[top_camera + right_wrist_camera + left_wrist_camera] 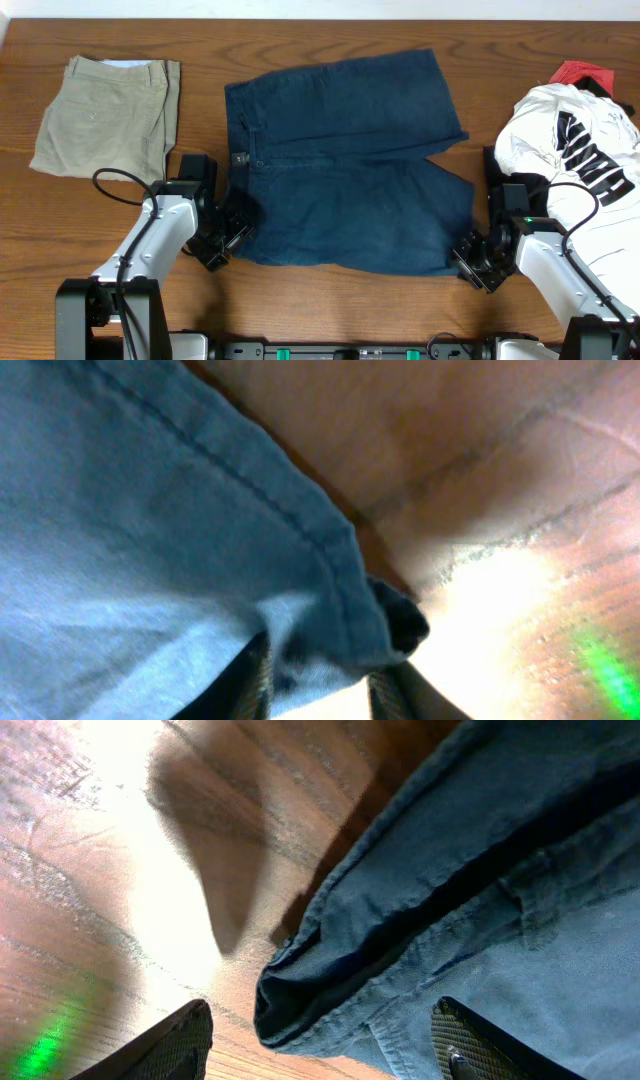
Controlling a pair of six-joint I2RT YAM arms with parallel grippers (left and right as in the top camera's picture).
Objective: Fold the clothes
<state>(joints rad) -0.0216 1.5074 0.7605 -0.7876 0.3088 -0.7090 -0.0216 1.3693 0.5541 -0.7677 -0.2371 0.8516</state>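
Observation:
The dark navy-blue trousers (345,165) lie spread flat in the middle of the table, waistband to the left. My left gripper (222,243) is open at the near left waistband corner (300,1005), its fingers either side of the corner. My right gripper (472,262) is shut on the near right hem corner (330,650) of the trousers. The beige khaki trousers (105,115) lie folded at the far left. The white black-lettered shirt (580,160) lies bunched at the right, with a red piece (583,72) behind it.
The wooden table (300,300) shows along the front edge between the two arms. A black cable (120,185) loops off the left arm. A black cable (575,195) crosses the shirt at the right arm.

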